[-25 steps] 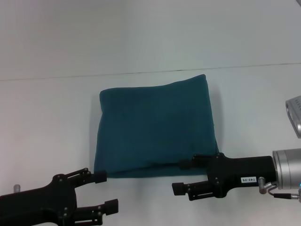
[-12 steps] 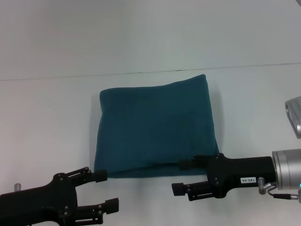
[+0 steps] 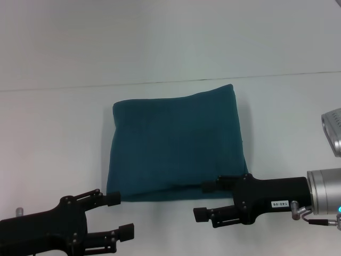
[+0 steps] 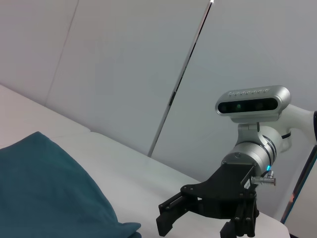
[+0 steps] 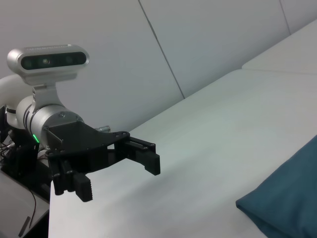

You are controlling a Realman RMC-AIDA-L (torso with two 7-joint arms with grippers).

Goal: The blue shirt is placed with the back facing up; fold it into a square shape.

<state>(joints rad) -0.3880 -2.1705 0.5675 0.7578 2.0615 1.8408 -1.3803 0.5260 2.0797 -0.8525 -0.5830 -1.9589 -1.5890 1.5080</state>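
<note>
The blue shirt [image 3: 176,144] lies folded into a thick, nearly square block in the middle of the white table, plain side up. My left gripper [image 3: 120,215] hovers open just off the block's near left corner, holding nothing. Beside the near right corner my right gripper [image 3: 204,200] is open too, its upper finger over the shirt's near edge. The left wrist view shows a corner of the shirt [image 4: 44,188] and the right gripper [image 4: 198,225] beyond it. In the right wrist view the shirt's edge [image 5: 287,198] shows, with the left gripper [image 5: 118,176] across the table.
The white table [image 3: 53,133] extends on all sides of the shirt, with a seam line running across it behind the shirt. The right arm's silver wrist camera [image 3: 333,130] sticks out at the right edge. A pale panelled wall stands behind the table.
</note>
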